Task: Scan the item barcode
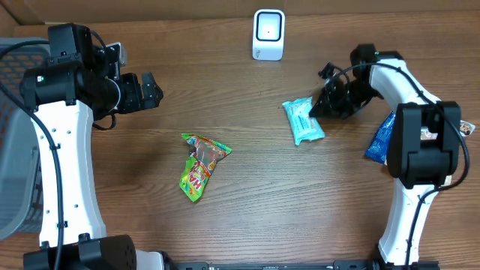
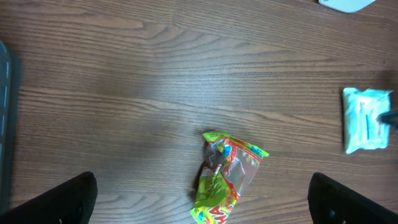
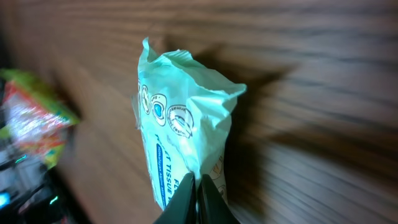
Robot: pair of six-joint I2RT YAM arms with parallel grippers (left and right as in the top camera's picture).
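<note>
Right tool point(image 3: 199, 191) pinches one teal pack point(image 3: 180, 124); one snack bag point(image 1: 201, 165), one scanner point(image 1: 268, 34).

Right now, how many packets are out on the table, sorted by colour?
Mint-green: 1, the tissue pack
Bright green with red: 1, the snack bag
Blue: 1, the blue packet, partly hidden
Total: 3

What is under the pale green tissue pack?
Only bare wooden table shows around the tissue pack, which the right gripper pinches at one edge. Its underside is covered, so any print there cannot be seen.
</note>
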